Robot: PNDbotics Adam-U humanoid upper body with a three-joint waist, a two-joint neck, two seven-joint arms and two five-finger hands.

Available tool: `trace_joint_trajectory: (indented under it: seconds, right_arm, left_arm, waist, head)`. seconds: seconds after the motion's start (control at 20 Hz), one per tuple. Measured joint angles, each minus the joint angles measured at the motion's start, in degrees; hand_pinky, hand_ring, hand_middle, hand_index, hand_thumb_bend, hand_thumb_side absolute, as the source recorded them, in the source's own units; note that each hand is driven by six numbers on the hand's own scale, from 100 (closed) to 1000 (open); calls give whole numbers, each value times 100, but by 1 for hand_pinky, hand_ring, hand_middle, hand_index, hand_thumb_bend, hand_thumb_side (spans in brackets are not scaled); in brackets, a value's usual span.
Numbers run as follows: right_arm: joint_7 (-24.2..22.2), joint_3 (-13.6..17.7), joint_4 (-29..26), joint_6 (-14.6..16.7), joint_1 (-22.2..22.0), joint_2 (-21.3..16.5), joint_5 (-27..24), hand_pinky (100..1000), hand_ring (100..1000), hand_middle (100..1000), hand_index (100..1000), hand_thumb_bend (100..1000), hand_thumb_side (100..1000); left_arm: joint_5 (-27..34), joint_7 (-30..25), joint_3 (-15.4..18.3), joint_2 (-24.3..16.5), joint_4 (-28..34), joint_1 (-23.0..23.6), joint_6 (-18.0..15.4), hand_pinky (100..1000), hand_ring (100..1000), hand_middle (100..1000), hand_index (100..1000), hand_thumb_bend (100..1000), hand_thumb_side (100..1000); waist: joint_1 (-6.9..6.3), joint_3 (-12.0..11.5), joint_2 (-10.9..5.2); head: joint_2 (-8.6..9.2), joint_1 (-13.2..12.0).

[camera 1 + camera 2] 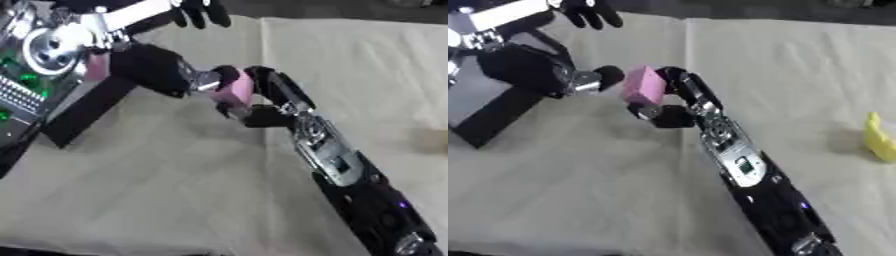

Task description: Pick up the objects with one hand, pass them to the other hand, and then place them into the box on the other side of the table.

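Observation:
A pink block [643,85] is held above the cloth-covered table [579,190], left of centre. My right hand [682,89] reaches in from the lower right and is shut on it, fingers behind the block and thumb [656,114] under it. My left hand [607,75] comes in from the upper left and is held above the block, not touching it. A black box [487,117] with a grey inside lies at the table's left edge, under my left arm. A yellow object [877,137] lies at the far right.
The black fingers [201,12] of my left hand show at the top edge, apart from the block. A green circuit board [17,82] shows at the far left. The table's far edge runs along the top.

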State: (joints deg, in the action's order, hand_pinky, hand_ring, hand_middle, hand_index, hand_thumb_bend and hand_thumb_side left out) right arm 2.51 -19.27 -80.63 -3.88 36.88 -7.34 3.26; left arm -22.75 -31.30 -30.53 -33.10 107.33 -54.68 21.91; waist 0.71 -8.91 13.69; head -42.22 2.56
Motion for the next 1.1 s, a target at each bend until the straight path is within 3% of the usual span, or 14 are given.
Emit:
trace_joint_trajectory:
  seconds: [0.55, 1.1]
  right_arm:
    - [77, -56, 13, 159, 43, 31, 0, 827, 688, 577, 666, 475, 100]
    - [25, -92, 4, 321, 41, 44, -26, 827, 686, 575, 664, 473, 100]
  left_arm:
    - [-791, -763, -80, 150, -589, -134, -504, 880, 835, 814, 879, 651, 387]
    - [-1908, -755, -183, 452, -1266, -229, -1015, 892, 843, 820, 884, 661, 311]
  waist:
    - [-30, 11, 0]
    - [-31, 8, 4]
  head:
    - [6, 9]
    - [27, 6]
